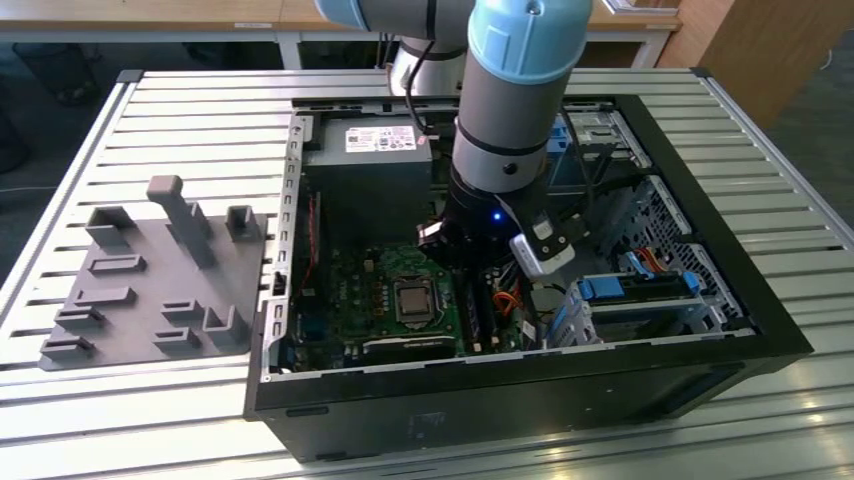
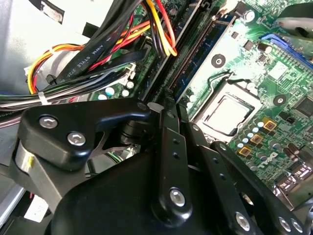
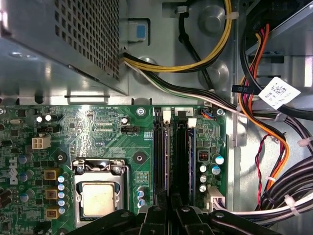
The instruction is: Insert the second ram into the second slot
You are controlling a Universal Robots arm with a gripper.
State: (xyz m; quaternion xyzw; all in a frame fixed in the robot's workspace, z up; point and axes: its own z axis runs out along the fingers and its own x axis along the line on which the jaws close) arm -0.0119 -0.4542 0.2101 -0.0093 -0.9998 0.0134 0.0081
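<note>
I'm working over a slatted metal counter (image 1: 187, 110) with desks behind it. At the exterior view's left a grey holding fixture (image 1: 147, 290) lies flat, with its pegs and pockets standing bare. Next comes the open computer case (image 1: 534, 400), and the arm (image 1: 514, 130) reaches straight down into it over the motherboard (image 1: 387, 300).

In the first wrist view the tool (image 3: 169, 213) hangs directly over the memory slots (image 3: 168, 156), which sit beside the processor socket (image 3: 98, 196). I cannot tell whether it is clamped on anything or just closed up. A thin blue-edged stick, which I take for the second ram (image 3: 191, 152), stands on edge in the slot row just ahead of the tool and alongside two dark slots.

My main worry is alignment. If the stick sits a little skewed or only half seated, a downward push would load one end, which could bend it or stress the slot and the board. If the end latches aren't open, it would refuse to seat.

Further over, the cable bundle (image 3: 274, 147) runs close to the slots — any sideways drift of the arm could snag a wire and drag it across the board.
</note>
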